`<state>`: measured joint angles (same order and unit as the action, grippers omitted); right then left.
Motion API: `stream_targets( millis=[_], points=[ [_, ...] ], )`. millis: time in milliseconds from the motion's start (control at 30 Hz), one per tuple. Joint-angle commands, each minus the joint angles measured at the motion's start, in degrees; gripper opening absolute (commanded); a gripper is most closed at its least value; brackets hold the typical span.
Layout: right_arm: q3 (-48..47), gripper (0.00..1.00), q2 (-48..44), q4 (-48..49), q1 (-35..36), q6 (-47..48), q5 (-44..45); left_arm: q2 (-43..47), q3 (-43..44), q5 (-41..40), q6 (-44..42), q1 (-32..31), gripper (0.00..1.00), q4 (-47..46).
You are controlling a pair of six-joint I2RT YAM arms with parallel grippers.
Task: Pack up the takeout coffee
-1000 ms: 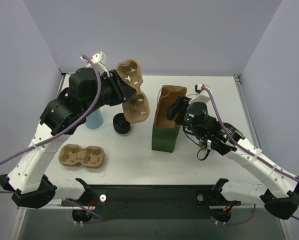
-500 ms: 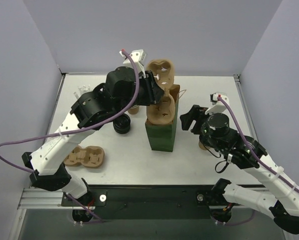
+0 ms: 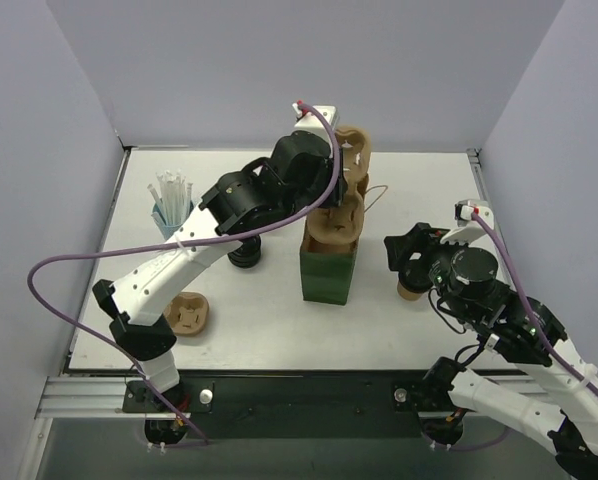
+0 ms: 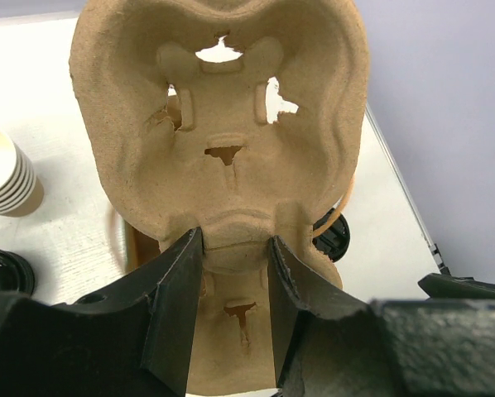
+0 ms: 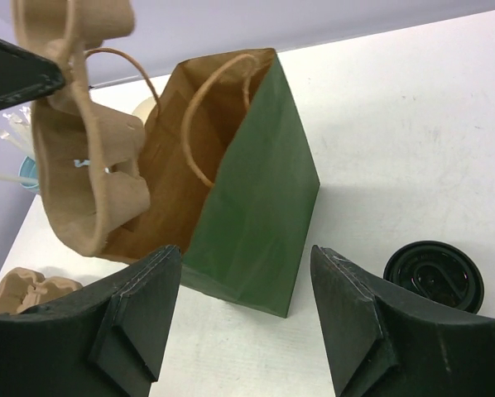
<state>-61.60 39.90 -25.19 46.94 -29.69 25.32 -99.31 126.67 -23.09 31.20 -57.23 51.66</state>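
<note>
Right wrist view shows the right gripper [image 5: 246,273] with fingers spread wide and empty, facing a green paper bag [image 5: 256,215]. The takeout coffee [image 5: 434,275], seen as its black lid, stands on the white table [image 5: 413,124] just outside one finger, near the bag. The left gripper [image 4: 231,273] clamps a pulp cup carrier [image 4: 223,124] upright at the bag's open mouth.

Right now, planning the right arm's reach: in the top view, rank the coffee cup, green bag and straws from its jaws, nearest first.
1. Coffee cup, just beside the right gripper.
2. Green bag, to its left.
3. Straws, far left.
</note>
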Motion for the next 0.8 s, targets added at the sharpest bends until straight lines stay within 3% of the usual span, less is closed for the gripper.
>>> stream_targets(
  millis=[0,567,767],
  points=[
    [0.7,0.64,0.3,0.0,-0.2,1.0,1.8,-1.8,3.8,1.7,-1.9,-0.1,0.12,-0.6],
    [-3.9,0.64,4.7,0.8,-0.9,2.1,4.3,-3.4,-1.0,4.8,-3.3,1.3,0.12,-2.5],
    [-7.6,0.63,9.4,4.2,-8.4,-0.4,-2.9,-3.3,-3.5,6.4,-2.9,2.3,0.12,-4.4]
  ],
)
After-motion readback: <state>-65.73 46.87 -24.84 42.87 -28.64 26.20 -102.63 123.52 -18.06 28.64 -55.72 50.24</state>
